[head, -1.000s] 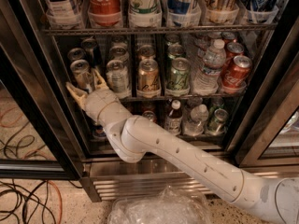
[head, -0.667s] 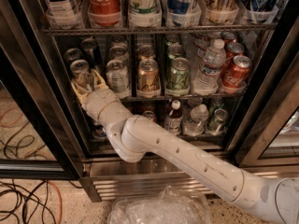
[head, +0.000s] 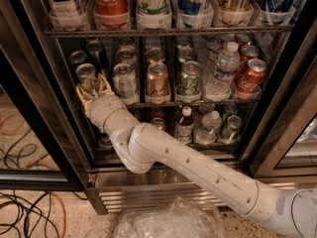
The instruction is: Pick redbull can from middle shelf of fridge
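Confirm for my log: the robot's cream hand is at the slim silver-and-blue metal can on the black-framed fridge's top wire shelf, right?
No. The camera view shows the cream hand at the slim silver-and-blue metal can on the middle wire shelf of the black-framed fridge, not the top one.

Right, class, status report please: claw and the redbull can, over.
Claw at the redbull can, left end of middle shelf. Can upright on the shelf, not yet lifted. Wider silver can close beside it, nothing blocking the claw.
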Controlling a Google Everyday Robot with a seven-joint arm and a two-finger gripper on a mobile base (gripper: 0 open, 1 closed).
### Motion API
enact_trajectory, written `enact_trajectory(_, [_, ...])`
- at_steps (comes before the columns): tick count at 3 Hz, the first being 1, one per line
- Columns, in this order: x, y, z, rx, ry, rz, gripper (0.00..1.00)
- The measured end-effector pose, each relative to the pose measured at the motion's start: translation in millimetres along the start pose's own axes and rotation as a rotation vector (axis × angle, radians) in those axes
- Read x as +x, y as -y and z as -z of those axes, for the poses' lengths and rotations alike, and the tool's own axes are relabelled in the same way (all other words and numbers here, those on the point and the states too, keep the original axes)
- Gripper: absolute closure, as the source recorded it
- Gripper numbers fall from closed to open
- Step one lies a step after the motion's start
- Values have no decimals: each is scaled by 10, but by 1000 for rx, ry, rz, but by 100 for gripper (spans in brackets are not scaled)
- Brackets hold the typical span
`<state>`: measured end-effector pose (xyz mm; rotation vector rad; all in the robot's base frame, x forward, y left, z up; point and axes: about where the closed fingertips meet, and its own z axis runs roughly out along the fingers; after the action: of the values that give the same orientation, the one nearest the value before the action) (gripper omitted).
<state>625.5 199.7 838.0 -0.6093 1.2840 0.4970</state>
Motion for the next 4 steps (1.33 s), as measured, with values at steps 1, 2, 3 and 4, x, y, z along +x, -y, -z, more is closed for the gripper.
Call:
enact_trajectory(1, [-30, 22, 17, 28, 14, 2, 100])
enact_trajectory(2, [-83, 28, 55, 66, 37, -2, 100])
enact_trajectory(3, [-189, 10, 77, 83, 71, -5, 100])
enact_trajectory(4, [-295, -3, 78, 86, 100, 3, 100])
